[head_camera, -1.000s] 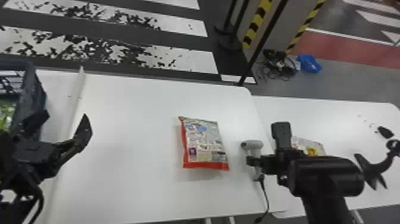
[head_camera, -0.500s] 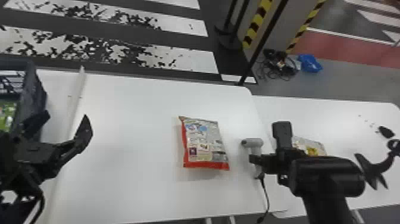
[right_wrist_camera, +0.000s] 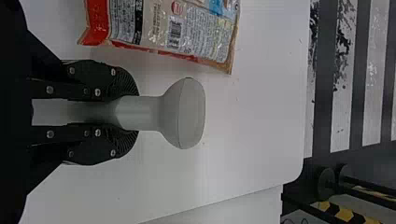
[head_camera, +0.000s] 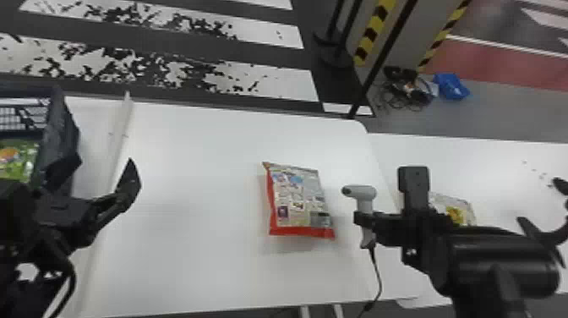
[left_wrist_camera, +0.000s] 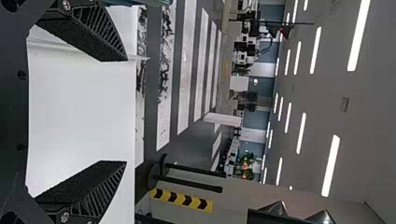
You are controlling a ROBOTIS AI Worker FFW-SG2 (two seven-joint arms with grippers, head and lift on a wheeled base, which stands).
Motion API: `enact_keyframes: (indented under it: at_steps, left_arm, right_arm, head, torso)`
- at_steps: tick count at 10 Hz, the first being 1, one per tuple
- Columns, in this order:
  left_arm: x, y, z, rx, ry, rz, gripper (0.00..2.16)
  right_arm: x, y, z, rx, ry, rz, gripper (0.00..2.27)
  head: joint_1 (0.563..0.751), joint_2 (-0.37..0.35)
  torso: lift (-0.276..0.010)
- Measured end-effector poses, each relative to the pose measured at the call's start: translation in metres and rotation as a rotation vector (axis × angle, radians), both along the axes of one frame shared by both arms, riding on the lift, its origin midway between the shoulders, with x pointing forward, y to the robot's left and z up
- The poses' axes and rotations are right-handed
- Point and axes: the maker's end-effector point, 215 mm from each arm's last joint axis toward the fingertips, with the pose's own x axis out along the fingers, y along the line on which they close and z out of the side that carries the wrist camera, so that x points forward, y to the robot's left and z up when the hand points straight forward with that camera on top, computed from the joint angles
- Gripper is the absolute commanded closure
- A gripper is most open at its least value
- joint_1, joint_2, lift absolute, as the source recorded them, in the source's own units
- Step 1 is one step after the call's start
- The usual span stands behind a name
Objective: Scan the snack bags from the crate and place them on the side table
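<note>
My right gripper is shut on the handle of the grey scanner, just right of the red-edged snack bag. In the right wrist view, the gripper clasps the scanner, and the bag lies beside it, its barcode side up. At the left, my left gripper hovers between crate and bag; its fingers stand wide apart in the left wrist view, where the gripper holds nothing. The dark crate contains a green bag. Another bag rests on the side table, partly behind the right arm.
A raised white strip runs along the main table beside the crate. The scanner's cable hangs toward the front edge. A dark post rises behind the tables, near cables and a blue bag on the floor.
</note>
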Motion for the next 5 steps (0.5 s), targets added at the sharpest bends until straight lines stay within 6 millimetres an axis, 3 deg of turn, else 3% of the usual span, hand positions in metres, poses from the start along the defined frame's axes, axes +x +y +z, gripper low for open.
enact_keyframes:
  at_steps: [2,5]
  left_arm:
    - [0.0,0.001,0.0,-0.001,0.001,0.003,0.09]
    - [0.0,0.001,-0.001,-0.001,0.001,0.003,0.09]
  right_arm:
    - [-0.01,0.027,0.011,0.038,-0.002,0.034,2.25]
    - [-0.014,0.048,0.009,0.063,0.012,0.068,2.25]
  head:
    - [0.695,-0.186]
    - [0.695,-0.162]
  torso:
    - [-0.05]
    - [-0.05]
